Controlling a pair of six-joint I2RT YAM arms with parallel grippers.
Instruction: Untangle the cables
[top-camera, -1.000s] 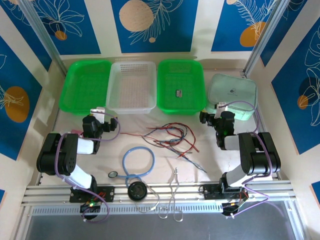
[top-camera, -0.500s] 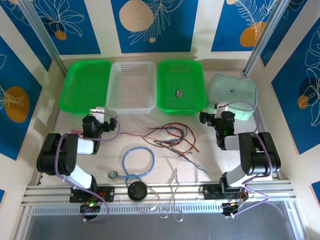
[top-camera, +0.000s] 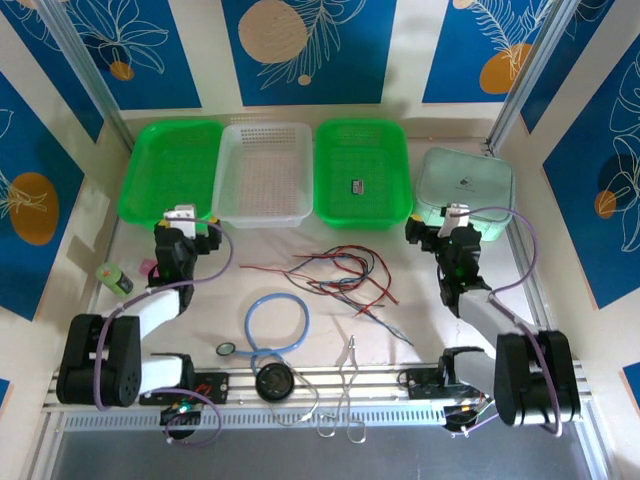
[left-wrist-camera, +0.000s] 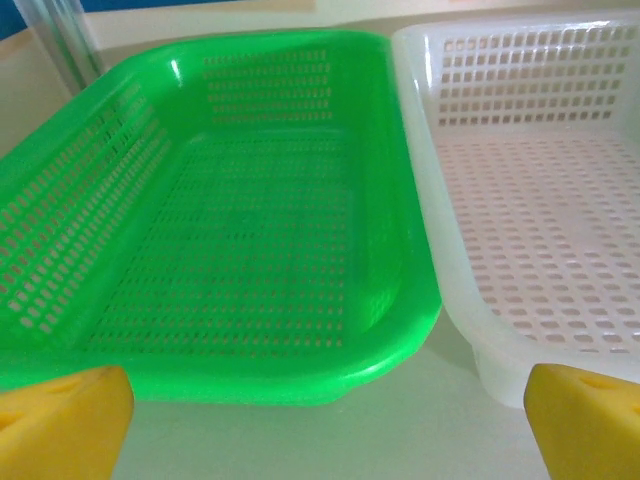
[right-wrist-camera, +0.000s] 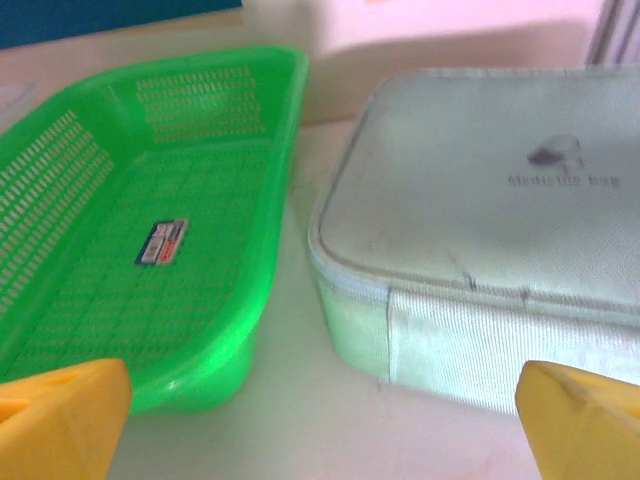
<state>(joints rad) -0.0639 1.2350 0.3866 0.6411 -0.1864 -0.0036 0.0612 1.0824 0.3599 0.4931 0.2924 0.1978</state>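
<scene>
Red, black and bluish-grey thin cables (top-camera: 335, 272) are lying tangled, untouched. Left fingers (left-wrist-camera: 60, 415) and right fingers (right-wrist-camera: 580, 415), spread apart, are flanking them; next, seemingly, reaching for one strand.

We log both arms stretched forward from our bases, left gripper (top-camera: 186, 228) with jaws spread wide, right gripper (top-camera: 447, 228) equally wide, yellow fingertips (left-wrist-camera: 60, 415) far apart

Bright, even light, soft shadows — wrist views slightly blurred
</scene>
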